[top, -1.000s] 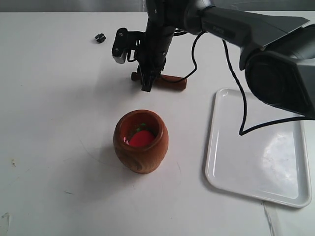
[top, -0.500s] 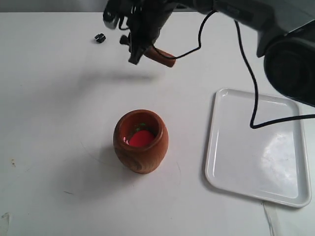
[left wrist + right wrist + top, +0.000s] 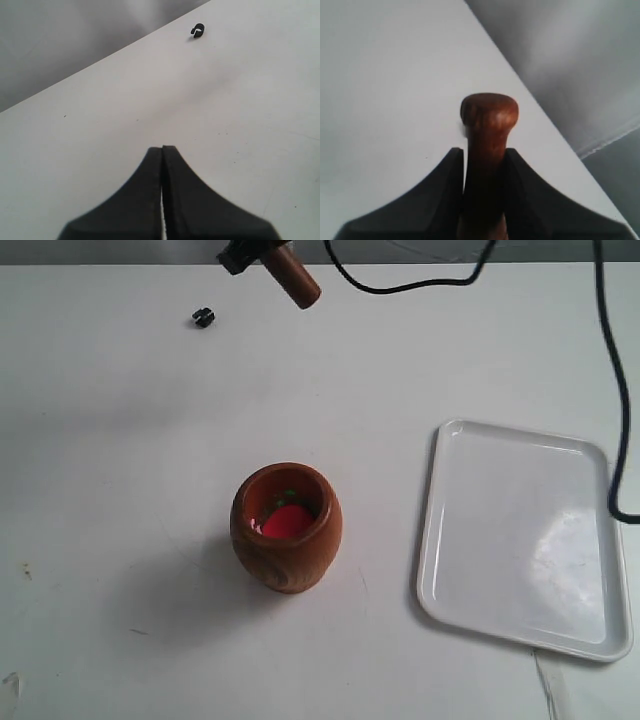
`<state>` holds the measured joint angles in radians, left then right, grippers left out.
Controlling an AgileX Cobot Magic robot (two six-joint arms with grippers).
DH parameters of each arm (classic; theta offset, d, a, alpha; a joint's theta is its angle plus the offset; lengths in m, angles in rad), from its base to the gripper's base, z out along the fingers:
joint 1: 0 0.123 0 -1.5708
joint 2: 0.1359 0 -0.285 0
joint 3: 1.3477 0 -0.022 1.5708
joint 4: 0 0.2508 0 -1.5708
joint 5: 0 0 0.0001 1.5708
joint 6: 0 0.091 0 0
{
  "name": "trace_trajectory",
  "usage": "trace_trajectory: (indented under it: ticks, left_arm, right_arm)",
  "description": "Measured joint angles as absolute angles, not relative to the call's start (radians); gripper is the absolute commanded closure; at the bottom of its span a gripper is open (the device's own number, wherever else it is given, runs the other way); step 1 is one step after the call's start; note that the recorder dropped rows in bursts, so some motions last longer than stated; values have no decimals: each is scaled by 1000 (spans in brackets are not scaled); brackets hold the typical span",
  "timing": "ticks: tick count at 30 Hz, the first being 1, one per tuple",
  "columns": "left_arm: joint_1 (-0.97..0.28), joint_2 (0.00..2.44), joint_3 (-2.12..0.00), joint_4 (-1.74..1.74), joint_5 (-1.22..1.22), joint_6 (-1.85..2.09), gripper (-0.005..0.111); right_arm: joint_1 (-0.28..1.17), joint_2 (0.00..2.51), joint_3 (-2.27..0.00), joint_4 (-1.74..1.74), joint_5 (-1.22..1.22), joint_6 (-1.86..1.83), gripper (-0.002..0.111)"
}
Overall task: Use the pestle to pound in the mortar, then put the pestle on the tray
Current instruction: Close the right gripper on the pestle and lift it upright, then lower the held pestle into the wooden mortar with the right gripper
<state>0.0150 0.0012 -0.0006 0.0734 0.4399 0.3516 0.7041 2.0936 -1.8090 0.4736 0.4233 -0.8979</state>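
Waiting at right for later lies the white tray (image 3: 430,540); the wooden mortar (image 3: 285,565) stands centrally; the pestle (image 3: 295,280) hangs beyond it, clamped in the right gripper (image 3: 484,152), likely for carrying over; left gripper (image 3: 162,149) pinched closed, empty.

Right gripper (image 3: 484,161) climbing: pestle (image 3: 294,279) lifted clear off table (image 3: 120,460), carried away from mortar (image 3: 286,532) to far edge, thick end now tilted down.
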Motion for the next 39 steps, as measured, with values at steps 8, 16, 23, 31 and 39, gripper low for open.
trace_trajectory:
  ticks: [8,16,23,31,39]
  left_arm:
    - [15,1,-1,73,440,352,107]
    - [15,1,-1,73,440,352,107]
    - [15,1,-1,73,440,352,107]
    - [15,1,-1,73,440,352,107]
    - [15,1,-1,73,440,352,107]
  right_arm:
    - [704,1838,-1405,843,99,-1196,108]
    - [765,1602,-1185,856,-35,-1234,108]
    - [902,1389,-892,608,-376,-1375,108]
    - [927,1311,-669,266,-1034,-528,108]
    - [927,1330,-651,-583,-882,427,108]
